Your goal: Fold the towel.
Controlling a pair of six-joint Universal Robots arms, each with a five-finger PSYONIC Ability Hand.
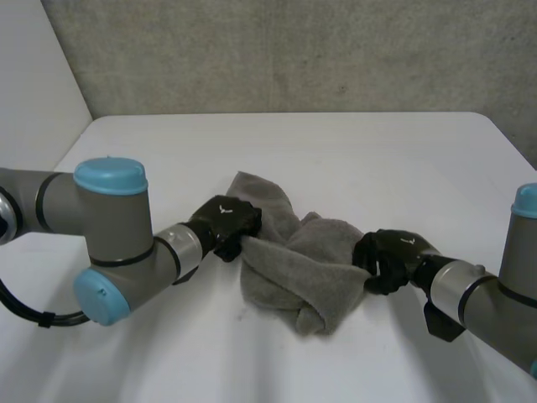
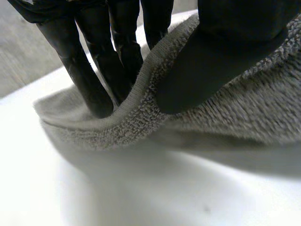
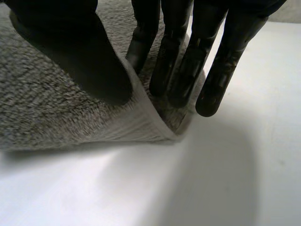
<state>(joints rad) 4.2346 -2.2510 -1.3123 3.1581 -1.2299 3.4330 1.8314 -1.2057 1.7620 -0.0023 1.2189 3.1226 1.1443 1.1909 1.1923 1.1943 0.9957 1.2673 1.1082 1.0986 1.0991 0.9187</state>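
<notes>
Head view: left hand (image 1: pixel 226 220), right hand (image 1: pixel 394 257) pinch towel (image 1: pixel 295 270) on table (image 1: pixel 377 159).

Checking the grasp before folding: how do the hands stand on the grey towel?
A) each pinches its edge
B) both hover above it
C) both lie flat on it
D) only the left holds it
A: the left hand and the right hand each pinch an edge of the towel between thumb and fingers, at opposite sides.

A white, smooth-topped table (image 1: pixel 377 168) with rounded far corners; on it, near the middle, lies a crumpled grey terry-cloth towel (image 1: pixel 294 269), bunched and twisted into folds; the towel's two side edges are raised off the surface; the rest rests on it.
</notes>
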